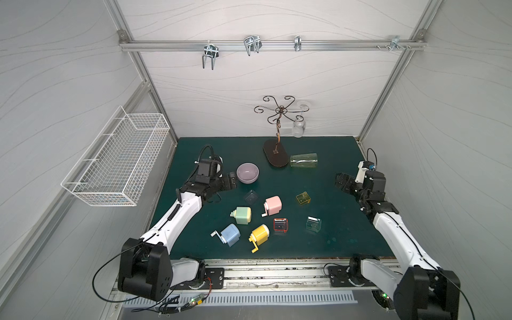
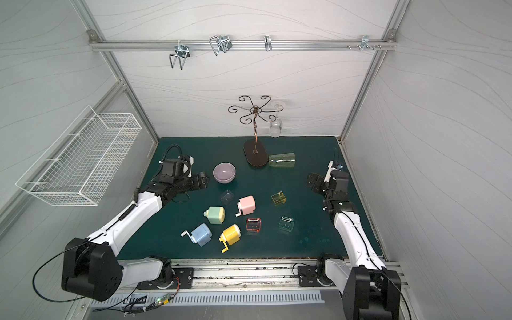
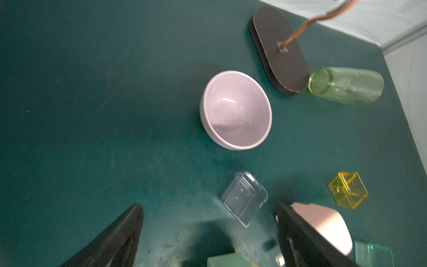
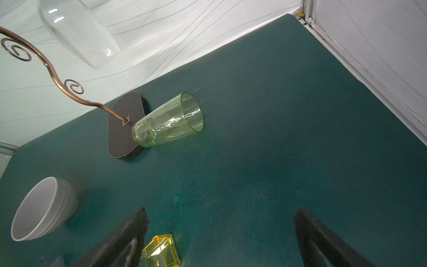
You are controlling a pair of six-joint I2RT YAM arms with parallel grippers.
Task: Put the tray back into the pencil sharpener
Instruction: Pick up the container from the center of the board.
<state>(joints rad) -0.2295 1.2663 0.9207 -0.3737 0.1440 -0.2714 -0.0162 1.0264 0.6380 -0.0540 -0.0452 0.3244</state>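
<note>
Left gripper [image 1: 232, 180] hangs near the tabletop's [image 1: 340, 241] left edge, jaws apart; right gripper [image 1: 340, 181] near the right edge, jaws wide.

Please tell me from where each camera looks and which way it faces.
Top views: high above the front edge, facing down toward the back wall; both arms, left gripper and right gripper show.
Left wrist: on the left arm, facing the bowl and clear tray; left fingers show, spread.
Right wrist: on the right arm, facing the green glass; right fingers show, spread.
Shared: both wrist views hold bowl, glass, stand base, yellow tray.
</note>
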